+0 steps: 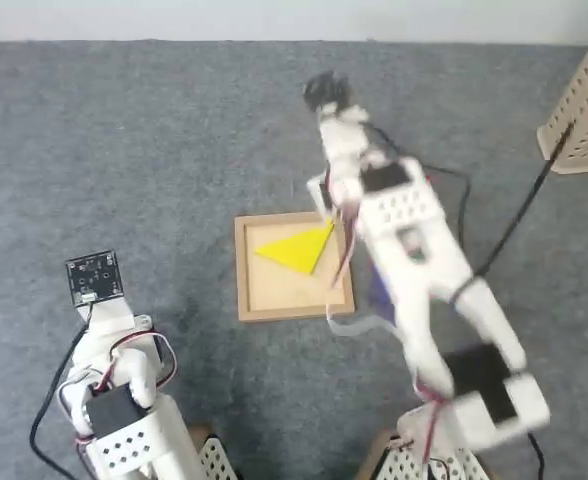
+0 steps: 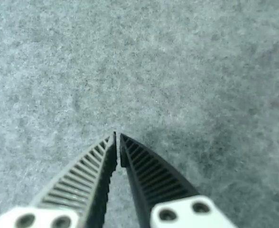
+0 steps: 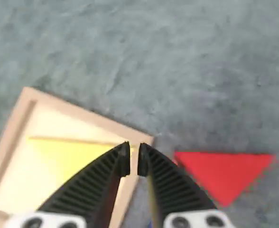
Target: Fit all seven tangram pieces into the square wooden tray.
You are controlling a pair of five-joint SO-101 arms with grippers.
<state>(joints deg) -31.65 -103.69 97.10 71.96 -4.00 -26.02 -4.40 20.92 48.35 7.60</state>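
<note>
Tray (image 1: 244, 270), square and wooden, sits at centre of the high view on grey carpet (image 1: 124, 150). One piece is inside it: yellow triangle (image 1: 299, 250), lying flat across the tray's far half, with its long edge along the far side and a point toward 6. Bare wood shows over the rest of the tray floor.

Right arm (image 1: 414, 250) comes in from 5 o'clock and stretches toward 12, crossing the tray's 3 o'clock edge. In the right wrist view the right gripper (image 3: 134, 159) hangs over a tray corner. Its fingertips are nearly together with only a thin slit between them, and nothing is held.

Red triangle (image 3: 222, 173) lies flat on the carpet just outside that same corner, close to the rim but not touching, not in the tray.

Blue piece (image 1: 378, 288) is on the carpet at the tray's 3 o'clock side, mostly hidden under the right arm; cannot tell its shape.

Left arm (image 1: 124, 400) is at 7 o'clock, well apart from the tray. Left gripper (image 2: 117, 137) points at bare carpet, with its ribbed fingers (image 2: 89, 166) closed tip to tip and gripping nothing.

Pale perforated wooden stand (image 1: 584, 100) sits at the 2 o'clock edge, and a black cable (image 1: 514, 230) sticks out from the right arm in front of it.
</note>
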